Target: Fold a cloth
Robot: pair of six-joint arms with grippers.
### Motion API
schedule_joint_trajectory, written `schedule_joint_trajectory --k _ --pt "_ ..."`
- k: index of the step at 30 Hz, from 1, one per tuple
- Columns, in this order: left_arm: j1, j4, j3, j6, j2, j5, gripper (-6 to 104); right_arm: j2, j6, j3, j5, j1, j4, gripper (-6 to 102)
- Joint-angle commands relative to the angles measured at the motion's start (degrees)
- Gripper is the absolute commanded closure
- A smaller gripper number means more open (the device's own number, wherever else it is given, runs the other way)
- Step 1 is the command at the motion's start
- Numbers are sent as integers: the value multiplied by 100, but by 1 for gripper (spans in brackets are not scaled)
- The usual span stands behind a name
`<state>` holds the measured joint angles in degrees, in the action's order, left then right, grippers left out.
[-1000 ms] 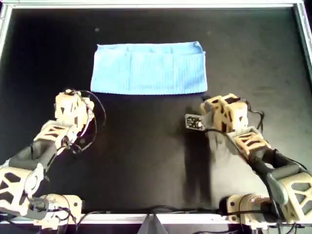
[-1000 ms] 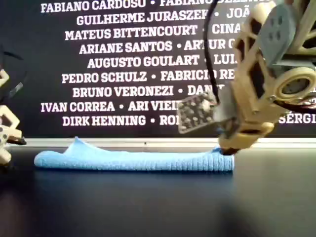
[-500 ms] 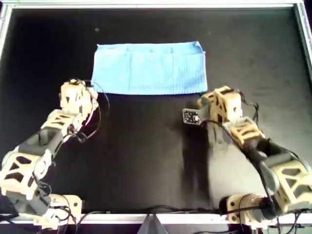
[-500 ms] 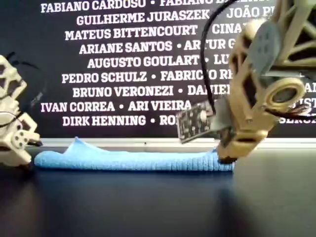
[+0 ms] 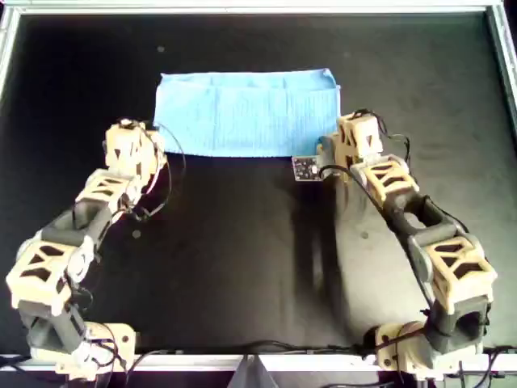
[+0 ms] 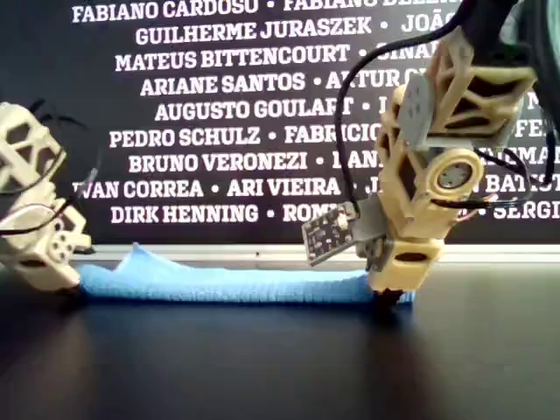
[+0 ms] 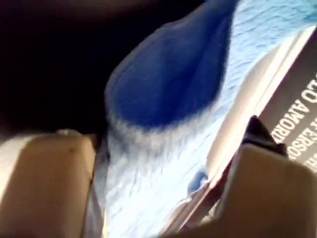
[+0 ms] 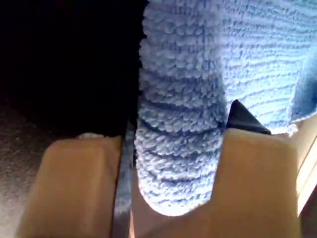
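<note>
The light blue cloth [image 5: 246,113] lies flat as a wide rectangle at the far middle of the black table, with a small raised peak at its left end in the exterior view [image 6: 227,284]. In the overhead view one arm's gripper [image 5: 133,144] is at the cloth's near left corner and the other arm's gripper [image 5: 349,139] is at its near right corner. The wrist views do not show which arm is which. My first gripper [image 7: 158,198] is open with the cloth's edge [image 7: 163,163] between its fingers. My second gripper [image 8: 171,183] is open astride a thick ribbed corner [image 8: 178,124].
A metal frame [image 5: 242,8] borders the black table. A dark banner with white names [image 6: 219,114] stands behind the table. A small circuit board [image 5: 304,167] sticks out from the arm on the overhead view's right, next to the cloth's near edge.
Both arms have reached away from their bases toward the cloth. Their grippers went from a short way off to the cloth's two near corners. The cloth has not moved.
</note>
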<state>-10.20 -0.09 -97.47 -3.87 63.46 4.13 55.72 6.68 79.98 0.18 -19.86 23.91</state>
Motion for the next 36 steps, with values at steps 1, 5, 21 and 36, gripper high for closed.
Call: schedule_joint_trajectory --k 1,5,21,36 --pt "-88 -35 316 18 -70 18 3 158 -26 -422 0 44 97 19" --pt "-88 -18 325 18 -105 18 4 158 -35 -431 0 53 97 20" --pt "-88 35 299 9 0 26 73 -62 53 -668 -97 44 97 70" --pt "-88 70 -88 18 246 35 99 264 9 79 -97 18 97 97"
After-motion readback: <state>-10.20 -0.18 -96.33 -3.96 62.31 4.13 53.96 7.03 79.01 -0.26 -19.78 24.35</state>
